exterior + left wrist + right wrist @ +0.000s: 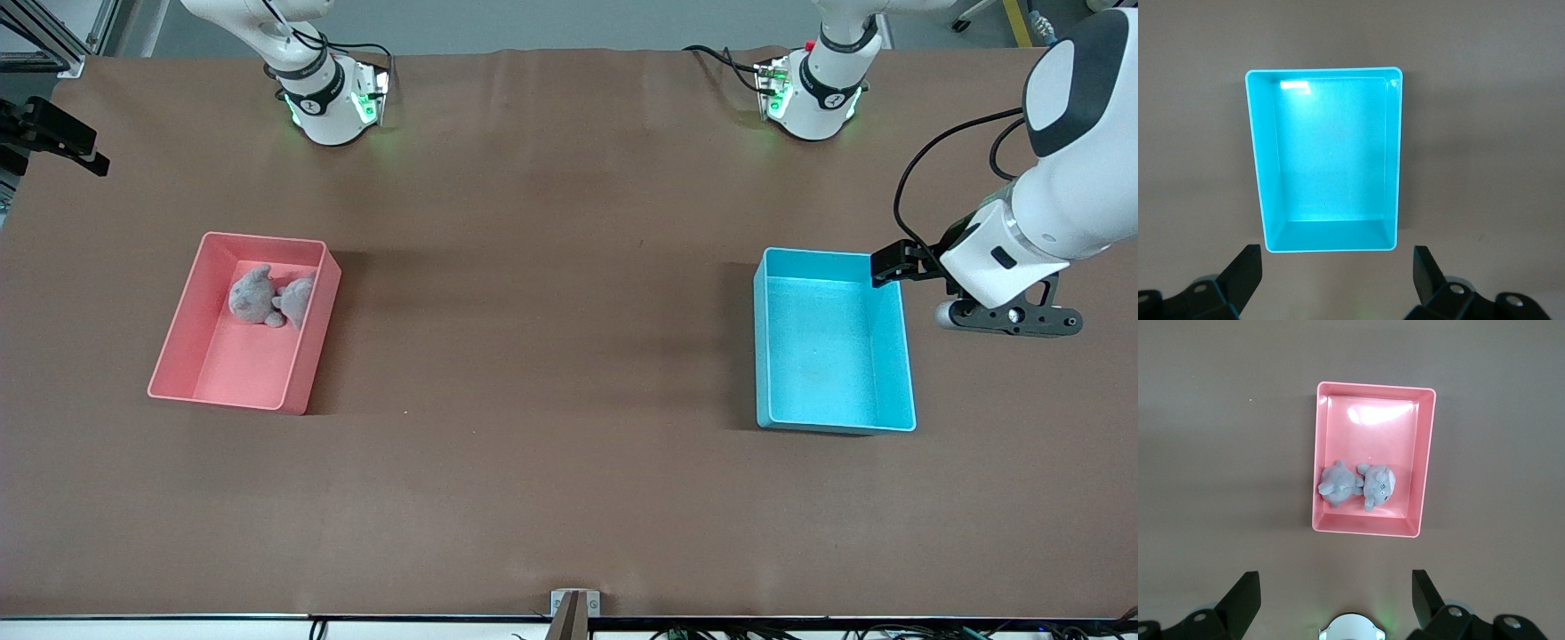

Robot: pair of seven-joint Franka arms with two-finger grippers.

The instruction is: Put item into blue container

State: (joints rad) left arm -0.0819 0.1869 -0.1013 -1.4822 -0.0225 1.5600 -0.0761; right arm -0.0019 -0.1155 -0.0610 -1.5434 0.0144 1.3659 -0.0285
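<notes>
The bright cyan-blue rectangular plastic bin and pink plastic bin look smooth and glossy; the grey plush toys are fuzzy cloth; the brown counter is matt.

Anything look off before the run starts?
Nothing stands out. The blue container is upright and empty, the two grey plush toys lie in the pink bin, both undamaged. Nothing spilled.

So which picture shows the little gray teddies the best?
The right wrist view: it looks straight down on the two gray plush toys lying side by side in the pink bin. The front view shows them too, but smaller and from a slant, at the end of the bin nearer the arms' bases. The left wrist view shows only the blue container.
</notes>
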